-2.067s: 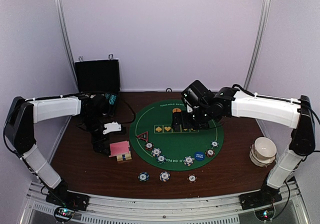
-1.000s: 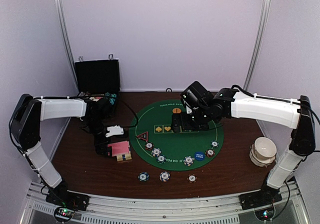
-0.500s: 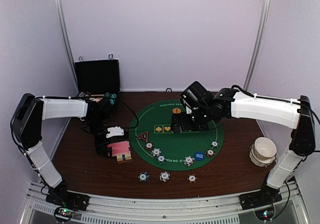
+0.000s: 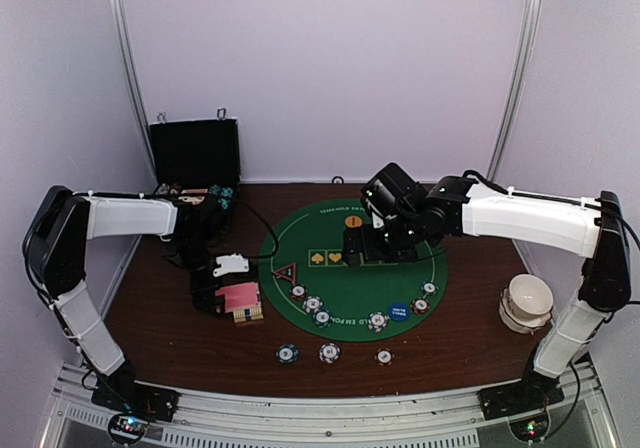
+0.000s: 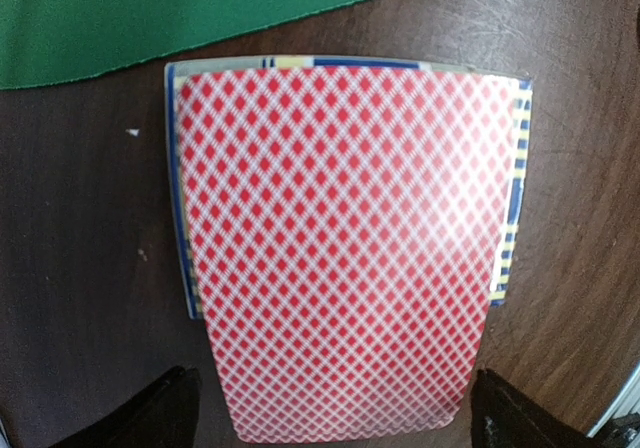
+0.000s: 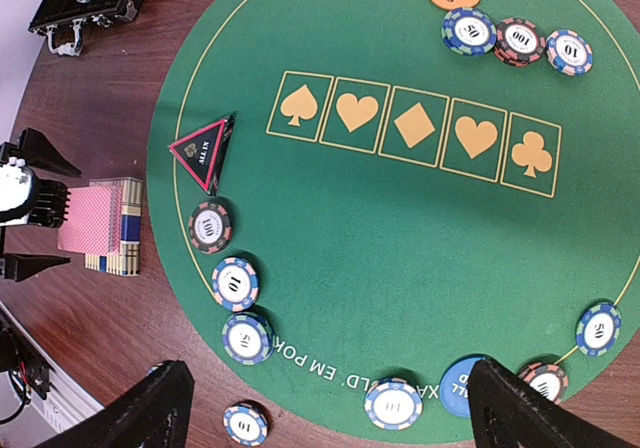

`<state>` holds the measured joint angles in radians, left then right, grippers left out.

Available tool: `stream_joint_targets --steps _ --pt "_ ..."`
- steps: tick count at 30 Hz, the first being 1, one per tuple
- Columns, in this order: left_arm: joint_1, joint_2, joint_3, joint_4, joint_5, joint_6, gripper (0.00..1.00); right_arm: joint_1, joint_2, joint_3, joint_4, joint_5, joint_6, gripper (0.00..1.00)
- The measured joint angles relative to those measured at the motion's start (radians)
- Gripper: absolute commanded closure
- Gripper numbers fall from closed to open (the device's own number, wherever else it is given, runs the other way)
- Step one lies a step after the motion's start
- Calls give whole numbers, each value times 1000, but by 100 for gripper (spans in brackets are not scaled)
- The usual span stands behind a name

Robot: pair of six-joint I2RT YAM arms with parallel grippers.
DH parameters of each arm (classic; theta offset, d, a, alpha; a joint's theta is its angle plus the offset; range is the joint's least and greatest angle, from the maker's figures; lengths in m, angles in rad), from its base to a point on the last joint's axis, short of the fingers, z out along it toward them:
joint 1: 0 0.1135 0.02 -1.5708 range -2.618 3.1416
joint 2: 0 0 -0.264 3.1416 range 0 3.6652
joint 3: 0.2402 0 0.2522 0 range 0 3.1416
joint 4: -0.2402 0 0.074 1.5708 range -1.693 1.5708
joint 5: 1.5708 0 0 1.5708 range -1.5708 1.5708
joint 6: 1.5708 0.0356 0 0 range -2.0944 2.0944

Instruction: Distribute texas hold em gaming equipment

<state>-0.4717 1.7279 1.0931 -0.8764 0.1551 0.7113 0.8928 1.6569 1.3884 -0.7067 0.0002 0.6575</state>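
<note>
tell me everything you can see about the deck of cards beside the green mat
The card deck lies flat on the dark wooden table, just left of the green mat and apart from it. Its top card shows a red-and-white diamond lattice back, pinkish from above, sitting slightly askew on a layer with blue and yellow striped edges. The left gripper's fingers stand spread at either side of one end; no contact shows.

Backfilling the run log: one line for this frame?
left gripper: open at card deck, beside green mat | right gripper: open, empty, above mat | chips: on mat and table
</note>
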Motion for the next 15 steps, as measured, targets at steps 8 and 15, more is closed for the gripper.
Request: stream_joint_targets --steps 8,15 --pt "-1 26 4 16 1 6 2 0 0 0 0 0 0 0" --pt "-8 35 5 38 1 18 2 0 0 0 0 0 0 1"
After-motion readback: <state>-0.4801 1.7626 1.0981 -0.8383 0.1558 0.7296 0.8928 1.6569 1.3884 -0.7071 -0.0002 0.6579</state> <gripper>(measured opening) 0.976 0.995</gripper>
